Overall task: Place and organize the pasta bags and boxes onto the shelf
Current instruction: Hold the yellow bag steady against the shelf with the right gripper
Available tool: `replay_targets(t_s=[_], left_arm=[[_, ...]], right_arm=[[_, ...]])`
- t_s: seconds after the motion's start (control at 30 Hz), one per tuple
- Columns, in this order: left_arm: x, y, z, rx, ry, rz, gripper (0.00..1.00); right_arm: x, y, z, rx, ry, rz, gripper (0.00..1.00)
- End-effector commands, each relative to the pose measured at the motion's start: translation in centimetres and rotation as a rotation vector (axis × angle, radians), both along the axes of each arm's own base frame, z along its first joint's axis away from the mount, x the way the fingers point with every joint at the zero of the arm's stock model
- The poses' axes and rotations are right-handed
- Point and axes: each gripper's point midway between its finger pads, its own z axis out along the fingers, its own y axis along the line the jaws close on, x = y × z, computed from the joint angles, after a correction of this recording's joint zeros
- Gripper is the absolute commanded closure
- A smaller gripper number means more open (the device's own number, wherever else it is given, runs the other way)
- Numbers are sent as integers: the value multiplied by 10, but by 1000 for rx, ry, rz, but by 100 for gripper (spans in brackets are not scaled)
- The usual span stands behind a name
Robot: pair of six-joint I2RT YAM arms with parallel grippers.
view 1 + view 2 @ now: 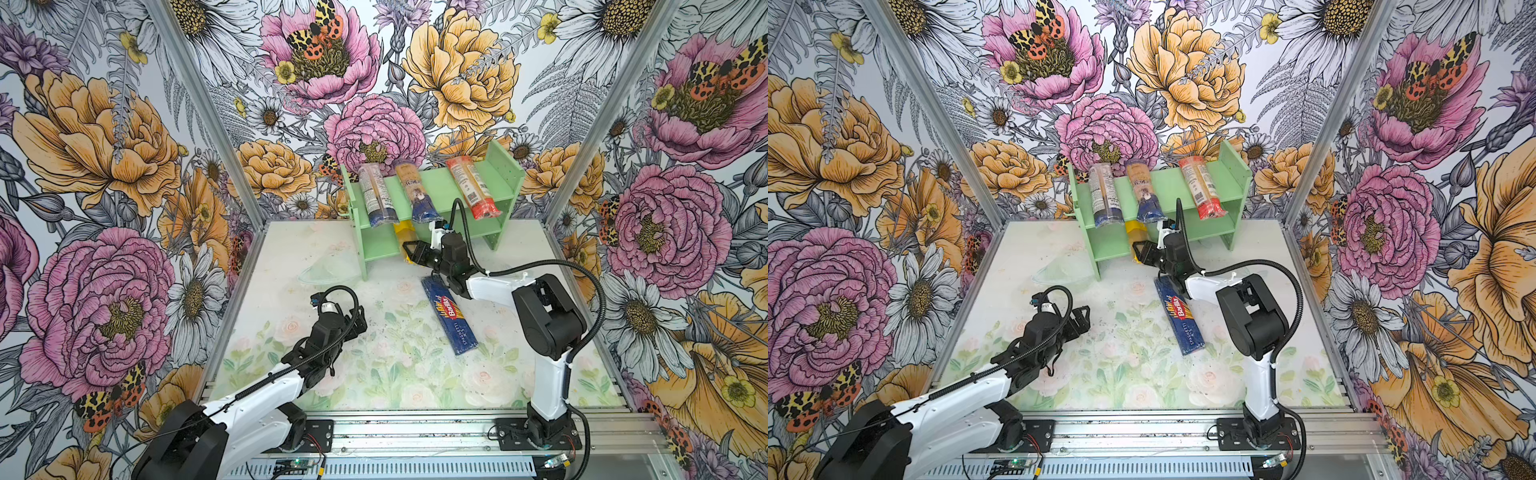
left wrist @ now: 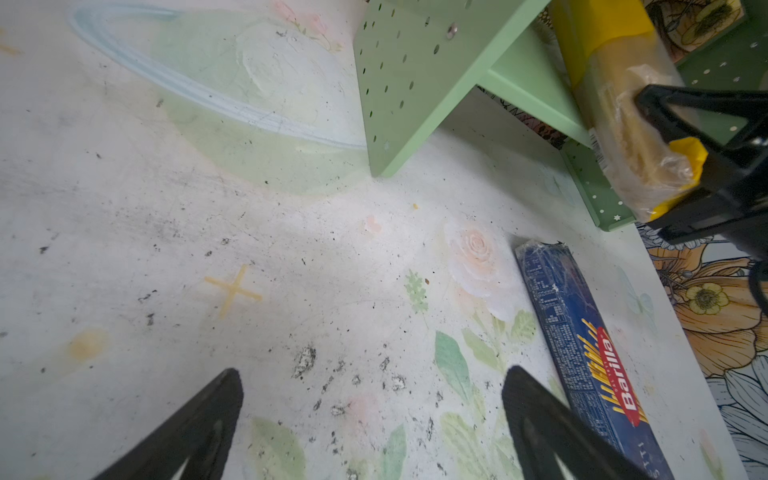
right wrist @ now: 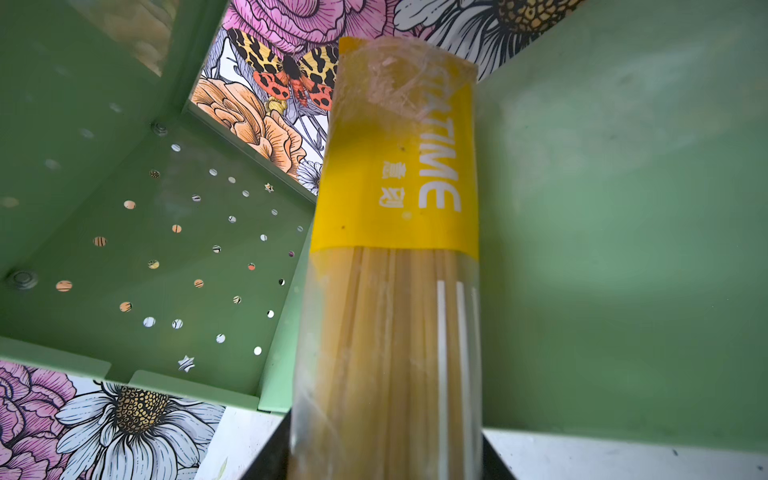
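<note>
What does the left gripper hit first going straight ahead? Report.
Probably the floral-printed table top, ahead of the open left gripper; the pegholed side panel of the mint-green wooden shelf lies beyond, though depth is unclear.

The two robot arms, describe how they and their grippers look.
The left arm and right arm match: white link shells, bulky black joint housings, black base plates. A black ribbed hose runs along each, with a blue connector near the wrist. The left gripper and right gripper are black, each with two triangular open-framed fingers.
</note>
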Motion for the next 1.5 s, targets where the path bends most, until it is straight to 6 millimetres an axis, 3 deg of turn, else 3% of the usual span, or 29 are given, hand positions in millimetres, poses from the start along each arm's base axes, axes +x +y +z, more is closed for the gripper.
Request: replay_targets(t_s=[0.0,1.47], left_arm=[[-2,0,-2,8,-1,-22,1],[-3,2,1,8,-4,-17,1]], right_arm=[[13,-8,53,74,-192,-44,50],[3,-13,54,105,-192,-65,48]])
